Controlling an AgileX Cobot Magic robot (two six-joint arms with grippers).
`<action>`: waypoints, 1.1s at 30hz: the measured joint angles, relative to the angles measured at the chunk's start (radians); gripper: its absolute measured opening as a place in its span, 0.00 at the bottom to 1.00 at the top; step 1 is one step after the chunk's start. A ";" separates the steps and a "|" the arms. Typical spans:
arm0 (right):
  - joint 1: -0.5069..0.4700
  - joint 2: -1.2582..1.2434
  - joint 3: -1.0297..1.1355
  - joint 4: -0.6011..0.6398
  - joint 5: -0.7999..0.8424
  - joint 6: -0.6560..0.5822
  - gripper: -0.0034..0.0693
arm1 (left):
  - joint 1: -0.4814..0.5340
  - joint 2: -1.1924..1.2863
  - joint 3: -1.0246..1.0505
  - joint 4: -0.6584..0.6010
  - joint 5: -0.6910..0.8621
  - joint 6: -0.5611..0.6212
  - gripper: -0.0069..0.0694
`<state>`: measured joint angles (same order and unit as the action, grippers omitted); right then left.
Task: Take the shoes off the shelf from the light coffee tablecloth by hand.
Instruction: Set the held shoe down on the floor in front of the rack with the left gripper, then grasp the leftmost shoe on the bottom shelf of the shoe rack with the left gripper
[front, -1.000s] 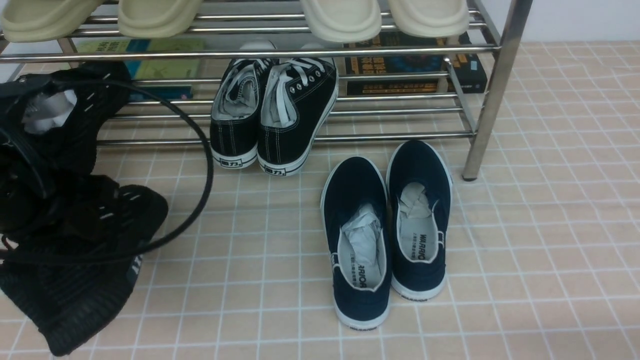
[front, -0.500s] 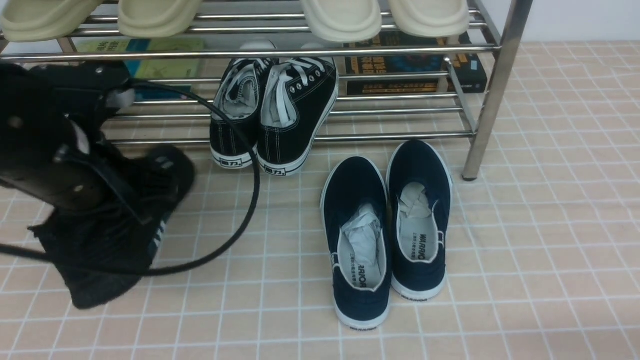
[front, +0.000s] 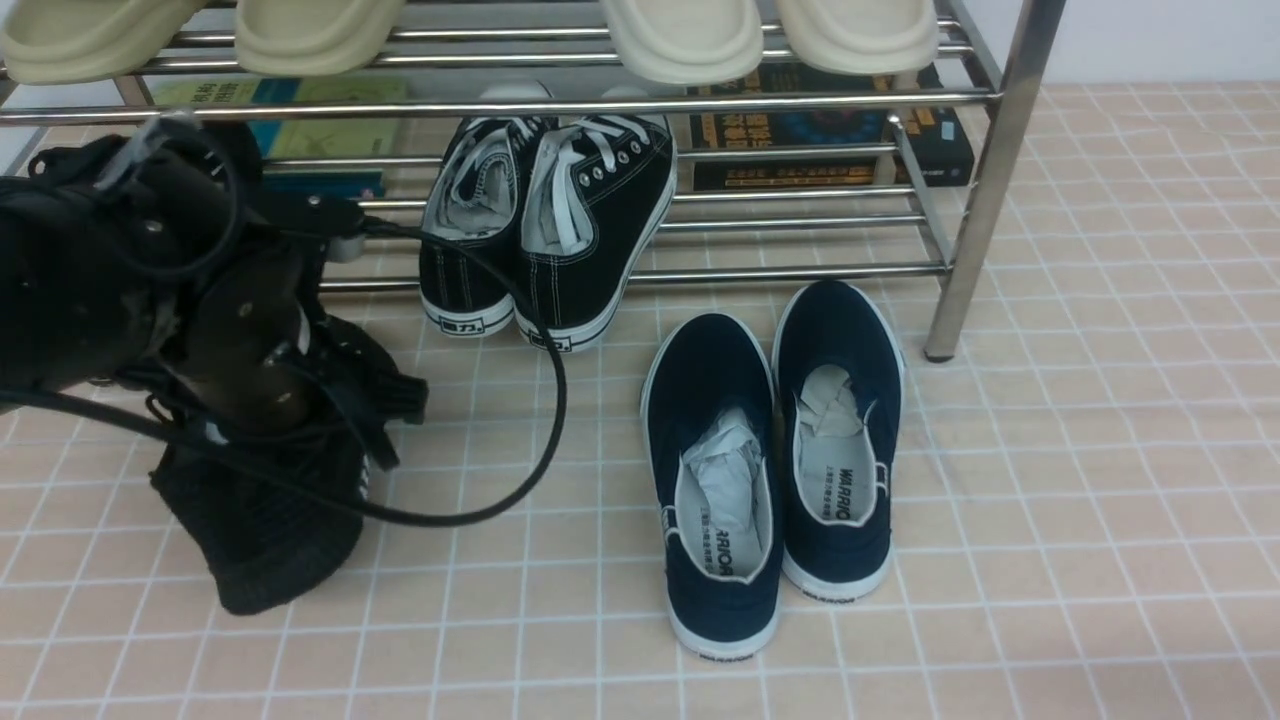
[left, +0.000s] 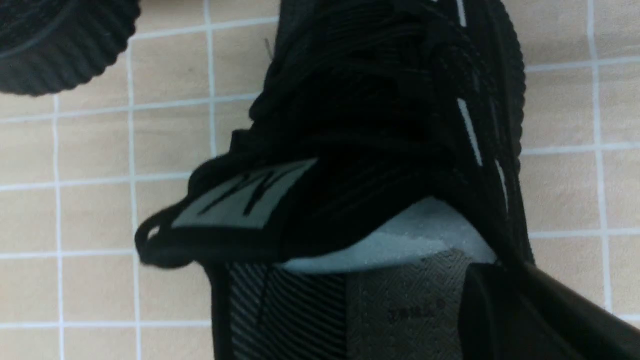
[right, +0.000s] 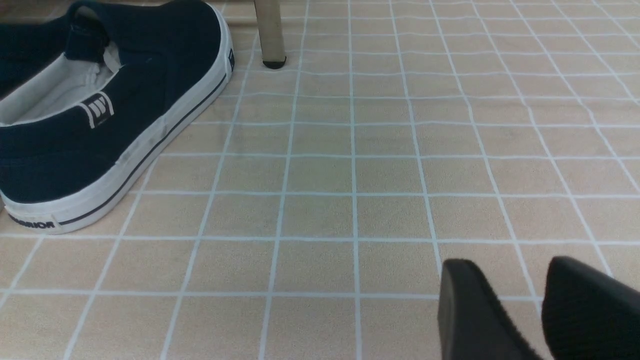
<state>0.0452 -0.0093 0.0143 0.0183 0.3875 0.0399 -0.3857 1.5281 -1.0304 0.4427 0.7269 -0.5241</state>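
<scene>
One of the black knit shoes (front: 262, 535) hangs at the left, its low end on or just above the light coffee tablecloth (front: 1100, 500), in front of the chrome shelf (front: 640, 101). My left gripper (left: 467, 280) is shut on the collar of this shoe (left: 380, 125), beside its white foam stuffing; the arm hides the jaws in the front view. The ribbed sole of a second black shoe (left: 55, 45) shows in the left wrist view. My right gripper (right: 520, 295) is open and empty, low over the cloth, out of the front view.
Black canvas lace-ups (front: 545, 230) rest on the shelf's lower tubes. Navy slip-ons (front: 770, 460) stand on the cloth before the shelf's right leg (front: 985, 200). Cream slippers (front: 680, 35) line the upper tier, with books (front: 830, 130) behind. A black cable (front: 545, 420) loops from the left arm.
The left arm has swung right and down with the black shoe in its grip, and the shoe now sits further right on the cloth. Other shoes are unmoved.
</scene>
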 joint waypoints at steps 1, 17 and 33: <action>0.000 0.000 0.000 0.000 0.000 0.000 0.38 | 0.000 0.000 0.000 0.000 -0.007 0.006 0.13; 0.000 0.000 0.000 0.000 0.000 0.000 0.38 | 0.000 -0.049 -0.116 -0.160 0.174 0.013 0.54; 0.000 0.000 0.000 0.000 0.000 0.001 0.38 | 0.571 -0.104 -0.401 -0.313 0.511 0.294 0.11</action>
<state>0.0452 -0.0093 0.0143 0.0183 0.3875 0.0406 0.1851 1.4238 -1.4317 0.1300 1.2376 -0.2305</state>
